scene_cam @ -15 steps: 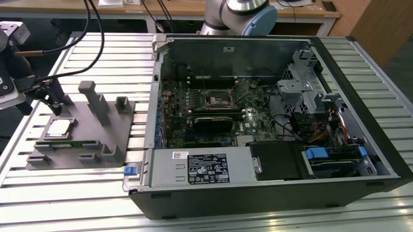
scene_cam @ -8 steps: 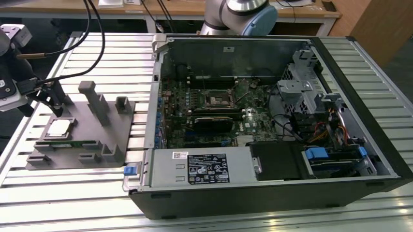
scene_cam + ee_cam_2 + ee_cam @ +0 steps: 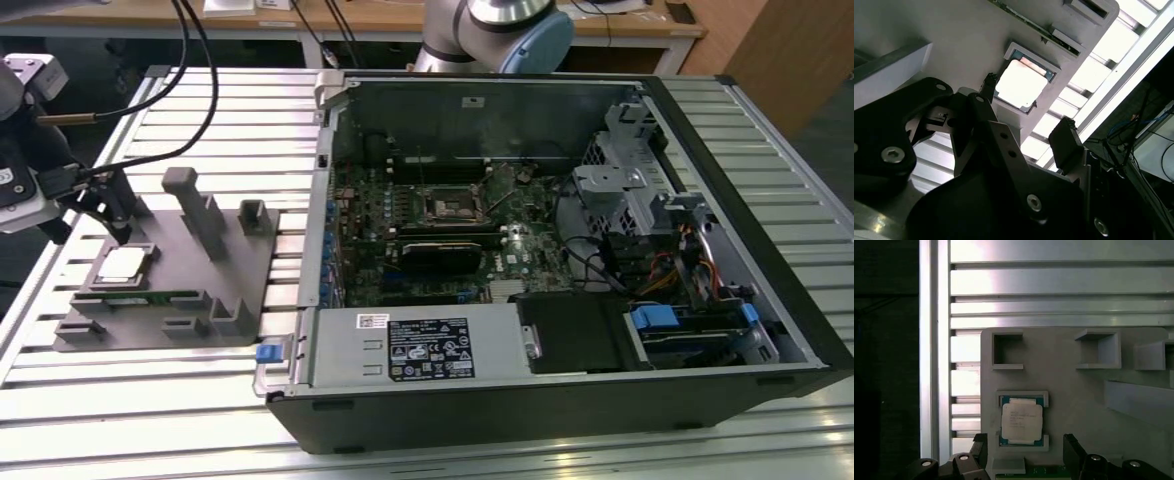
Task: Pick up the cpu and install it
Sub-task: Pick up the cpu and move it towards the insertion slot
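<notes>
An open computer case [image 3: 534, 425] is set on the slatted tabletop [image 3: 134, 400], well apart from the claw [image 3: 1026, 442]. Just below the claw the cpu [image 3: 1021, 421] is seated in a pocket of the grey tray [image 3: 1079, 400], a green memory strip [image 3: 138, 297] beside it. The claw is spread apart, nothing gripped.

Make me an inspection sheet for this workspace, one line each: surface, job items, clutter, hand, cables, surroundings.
Surface: slatted metal table carrying a grey tray and an open PC case.
Job's things: cpu lies flat in its tray pocket; socket sits on the board inside the case.
Clutter: green memory strip in the tray.
Hand: hand open over the cpu, a finger on either side, not gripping.
Cables: black cables run towards the hand.
Surroundings: wooden bench behind the table.
</notes>
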Tool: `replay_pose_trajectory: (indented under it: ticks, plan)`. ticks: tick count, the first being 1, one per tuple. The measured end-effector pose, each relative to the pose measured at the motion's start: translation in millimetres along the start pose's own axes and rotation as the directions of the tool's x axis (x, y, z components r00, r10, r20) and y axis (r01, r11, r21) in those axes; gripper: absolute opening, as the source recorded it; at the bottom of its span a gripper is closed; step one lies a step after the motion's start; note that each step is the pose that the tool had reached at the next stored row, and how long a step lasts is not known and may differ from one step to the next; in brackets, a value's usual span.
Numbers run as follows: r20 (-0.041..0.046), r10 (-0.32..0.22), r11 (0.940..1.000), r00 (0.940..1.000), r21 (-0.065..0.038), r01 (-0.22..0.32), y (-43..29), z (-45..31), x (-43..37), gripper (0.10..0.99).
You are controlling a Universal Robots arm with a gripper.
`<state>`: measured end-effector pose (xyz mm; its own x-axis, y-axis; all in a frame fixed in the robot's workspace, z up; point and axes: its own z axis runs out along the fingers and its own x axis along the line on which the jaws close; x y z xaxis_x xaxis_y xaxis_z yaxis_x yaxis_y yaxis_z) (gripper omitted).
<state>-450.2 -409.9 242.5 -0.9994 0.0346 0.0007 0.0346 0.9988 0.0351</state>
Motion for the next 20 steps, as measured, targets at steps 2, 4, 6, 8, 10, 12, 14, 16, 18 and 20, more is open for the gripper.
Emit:
replay_pose_trajectory:
  ticks: [2,4,6,8,10,12,14,16,18,20]
  plan:
    - [0.0001,0.000,1.0000,1.0000,0.000,0.000,-0.1,2.9,0.0,0.706]
    - [0.0001,0.002,1.0000,1.0000,0.000,-0.002,-0.2,5.3,-0.1,0.706]
    - [0.0002,0.004,1.0000,1.0000,0.000,-0.004,-0.2,7.2,-0.1,0.706]
    - [0.0002,0.005,1.0000,1.0000,0.001,-0.005,-0.3,8.7,-0.1,0.706]
    - [0.0002,0.005,1.0000,1.0000,0.001,-0.005,-0.3,10.6,-0.1,0.706]
    - [0.0002,0.005,1.0000,1.0000,0.001,-0.005,-0.4,12.2,-0.1,0.706]
    - [0.0002,0.005,1.0000,1.0000,0.001,-0.005,-0.5,13.7,-0.1,0.706]
    - [-0.0001,0.005,1.0000,1.0000,0.001,-0.005,-0.5,14.5,0.0,0.706]
    - [0.0000,0.005,1.0000,1.0000,0.001,-0.005,-0.5,15.1,-0.1,0.706]
    - [0.0001,0.005,1.0000,1.0000,0.001,-0.005,-0.5,15.7,-0.1,0.706]
